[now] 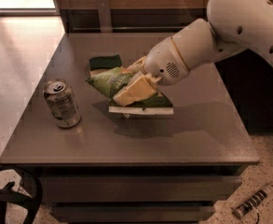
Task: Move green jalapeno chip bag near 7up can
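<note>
The green jalapeno chip bag (109, 80) is crinkly and glossy, and its pale bottom seam faces the front. My gripper (133, 88) is starting to open on its middle and holds it low over the centre of the dark table (196, 134), with a shadow beneath it. The 7up can (61, 102) stands upright near the table's left front, about a hand's width left of the bag's nearest tip. The white arm reaches in from the upper right and hides part of the bag.
A yellow sponge (104, 62) with a dark green top lies just behind the bag. The table's front edge is close to the can. A striped object (255, 202) lies on the floor at lower right, and a black hoop (10, 199) at lower left.
</note>
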Available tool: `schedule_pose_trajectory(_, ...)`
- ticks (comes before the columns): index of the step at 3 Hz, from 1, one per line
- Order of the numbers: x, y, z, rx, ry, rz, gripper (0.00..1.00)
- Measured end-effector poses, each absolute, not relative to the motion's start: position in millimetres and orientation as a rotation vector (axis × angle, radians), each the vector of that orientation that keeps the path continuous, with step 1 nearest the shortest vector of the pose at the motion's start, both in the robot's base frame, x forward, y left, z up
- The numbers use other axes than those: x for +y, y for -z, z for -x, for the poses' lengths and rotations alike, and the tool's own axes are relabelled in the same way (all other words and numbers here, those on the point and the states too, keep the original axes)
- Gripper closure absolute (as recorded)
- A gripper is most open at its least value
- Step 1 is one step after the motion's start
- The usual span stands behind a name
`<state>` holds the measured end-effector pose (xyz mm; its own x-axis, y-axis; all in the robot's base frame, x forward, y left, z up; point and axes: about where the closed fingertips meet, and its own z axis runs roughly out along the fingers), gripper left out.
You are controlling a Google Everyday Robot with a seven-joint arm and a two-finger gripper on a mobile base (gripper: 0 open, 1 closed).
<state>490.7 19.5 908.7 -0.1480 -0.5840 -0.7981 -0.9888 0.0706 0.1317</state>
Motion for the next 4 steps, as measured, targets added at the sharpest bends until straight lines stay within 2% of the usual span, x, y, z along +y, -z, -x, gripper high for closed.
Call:
schedule_pose_trajectory(3,24.6,-908.7,-488.3,1.788,-0.937,1.574,0.19)
schedule_pose_trajectory(4,26.3,-908.6,-487.5,1.787,-0.938,1.578,0.00)
